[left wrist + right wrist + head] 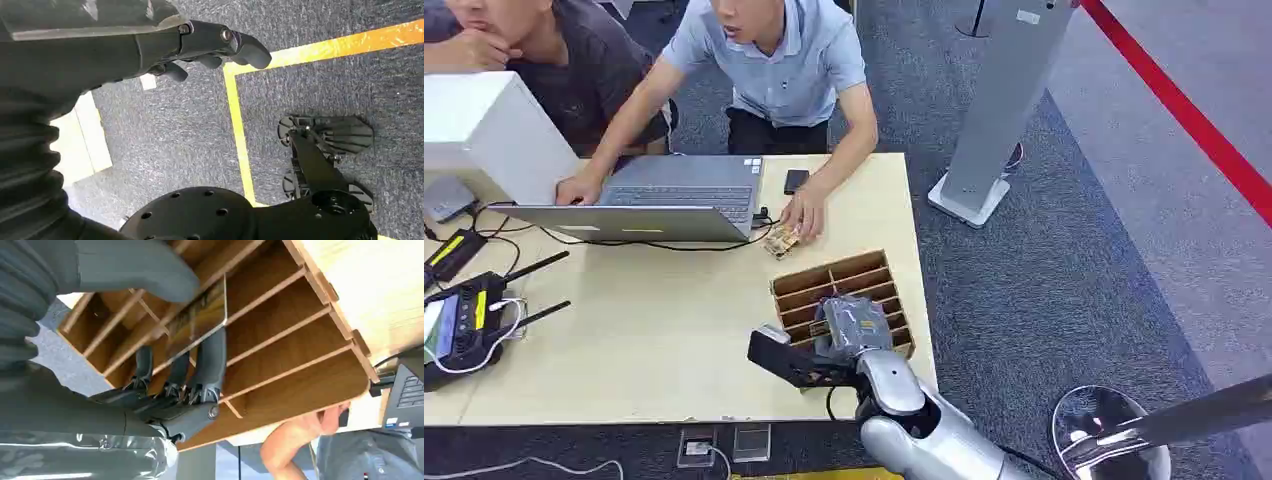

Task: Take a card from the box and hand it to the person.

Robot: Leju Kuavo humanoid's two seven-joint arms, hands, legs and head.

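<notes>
The slotted wooden box stands near the table's right front corner. My right hand hovers over the box's near compartments. In the right wrist view a dark, glossy card is pinched between my thumb and fingers, tilted above the box's dividers. A person in a light blue shirt sits across the table, one hand resting on the tabletop beside a small card. My left hand hangs over the carpet, fingers loosely extended and holding nothing.
An open laptop and a black phone lie at the far side of the table. A remote controller with cables sits at the left. A second person sits at the far left. A grey post stands right of the table.
</notes>
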